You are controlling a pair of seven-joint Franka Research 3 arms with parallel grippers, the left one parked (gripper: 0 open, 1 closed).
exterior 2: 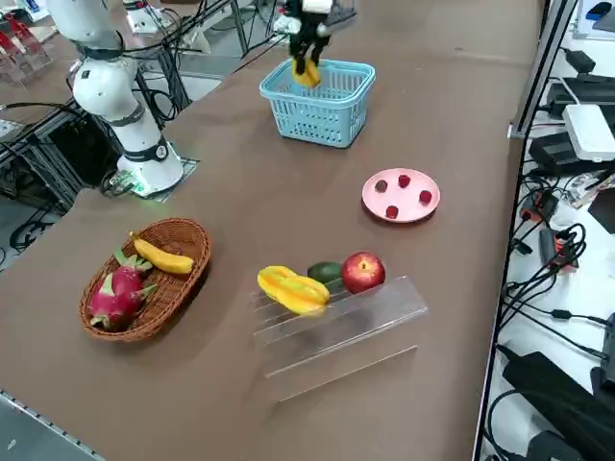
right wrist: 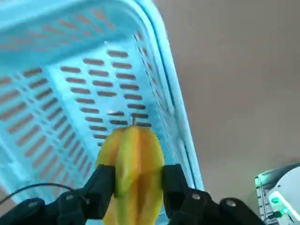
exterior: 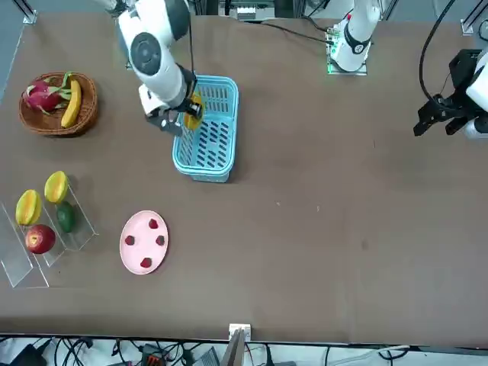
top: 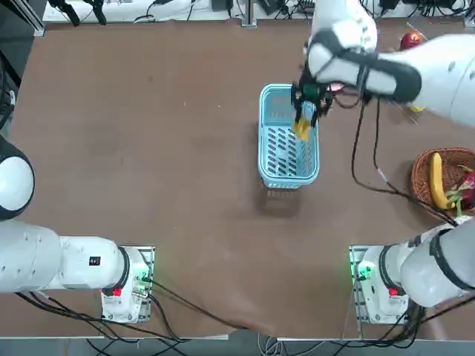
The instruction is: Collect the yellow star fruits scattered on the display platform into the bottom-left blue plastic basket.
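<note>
My right gripper (right wrist: 133, 187) is shut on a yellow star fruit (right wrist: 133, 161), one finger on each side of it. It hangs over the far end of the light blue plastic basket (top: 286, 159), near the rim on the arm's side. The front view shows the held star fruit (exterior: 194, 111) just above the basket (exterior: 212, 137). Two more star fruits (exterior: 56, 186) (exterior: 28, 207) lie on the clear display platform (exterior: 23, 268), also seen in the right side view as star fruits (exterior 2: 291, 288) on the platform (exterior 2: 346, 331).
A red apple (exterior: 40, 239) and a green fruit (exterior: 65, 217) share the platform. A pink plate (exterior: 131, 255) with small red pieces lies between platform and basket. A brown wicker basket (exterior: 85, 107) holds a banana and a dragon fruit.
</note>
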